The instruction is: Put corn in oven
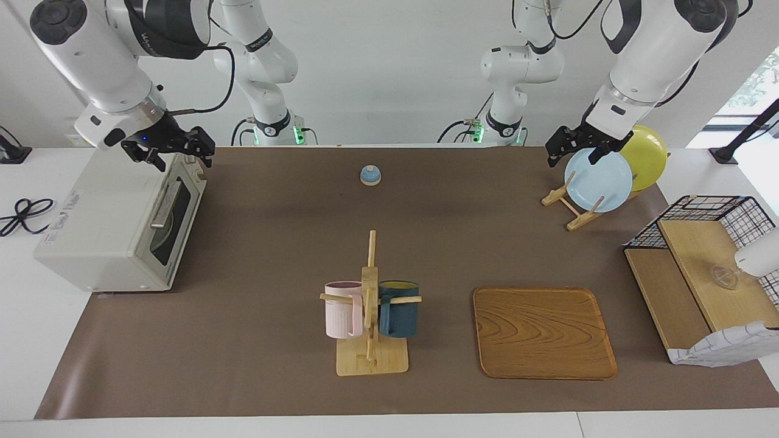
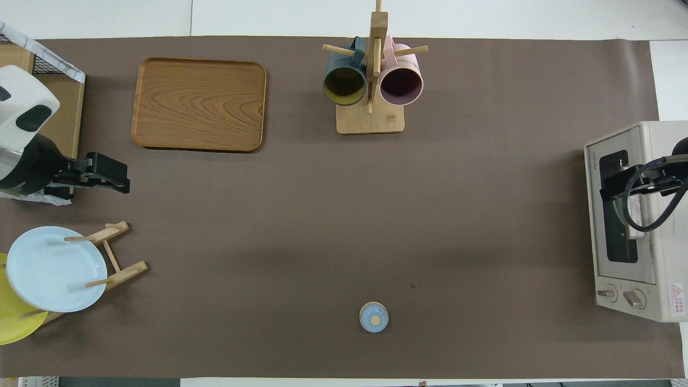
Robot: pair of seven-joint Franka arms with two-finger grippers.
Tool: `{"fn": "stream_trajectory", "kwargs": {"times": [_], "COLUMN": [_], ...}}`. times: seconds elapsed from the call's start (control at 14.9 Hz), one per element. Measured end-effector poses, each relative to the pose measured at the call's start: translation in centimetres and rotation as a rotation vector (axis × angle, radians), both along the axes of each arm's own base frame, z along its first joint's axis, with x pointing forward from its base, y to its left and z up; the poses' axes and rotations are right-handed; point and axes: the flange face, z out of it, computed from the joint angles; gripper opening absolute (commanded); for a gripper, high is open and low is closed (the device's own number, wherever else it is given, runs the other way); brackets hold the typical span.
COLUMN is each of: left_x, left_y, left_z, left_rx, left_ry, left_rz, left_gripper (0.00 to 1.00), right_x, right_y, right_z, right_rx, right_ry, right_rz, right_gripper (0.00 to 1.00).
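Observation:
The off-white oven [image 1: 109, 231] stands at the right arm's end of the table with its glass door shut; it also shows in the overhead view [image 2: 666, 258]. The corn does not show in either view. My right gripper [image 1: 176, 155] hangs open and empty in the air over the oven's top edge by the door, and in the overhead view [image 2: 613, 185] it covers the door window. My left gripper [image 1: 575, 152] hangs open and empty over the mat beside the plate rack at the left arm's end, also seen in the overhead view [image 2: 115, 180].
A wooden rack holds a blue plate [image 1: 599, 180] and a yellow plate [image 1: 648, 155]. A wooden tray [image 1: 541, 331], a mug tree [image 1: 370, 304] with a pink and a dark blue mug, a small blue knob-lidded piece [image 1: 370, 175] and a wire-backed wooden shelf [image 1: 700, 280] stand on the brown mat.

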Motion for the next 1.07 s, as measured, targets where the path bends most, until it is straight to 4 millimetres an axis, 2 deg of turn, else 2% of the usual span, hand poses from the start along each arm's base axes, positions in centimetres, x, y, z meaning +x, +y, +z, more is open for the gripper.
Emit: {"fn": "stream_trajectory", "kwargs": {"times": [0.34,1.07], "left_x": [0.0,0.0], "left_y": [0.0,0.0], "left_z": [0.0,0.0], "left_rx": [0.0,0.0], "left_ry": [0.0,0.0], "left_rz": [0.0,0.0], "left_gripper": [1.0,1.0], "right_x": [0.0,0.0], "right_y": [1.8,0.0], "right_z": [0.6,0.8], "right_rx": [0.0,0.001], "right_ry": [-0.012,-0.024], "right_rz": [0.03,-0.002], "right_gripper": [1.0,1.0]}}
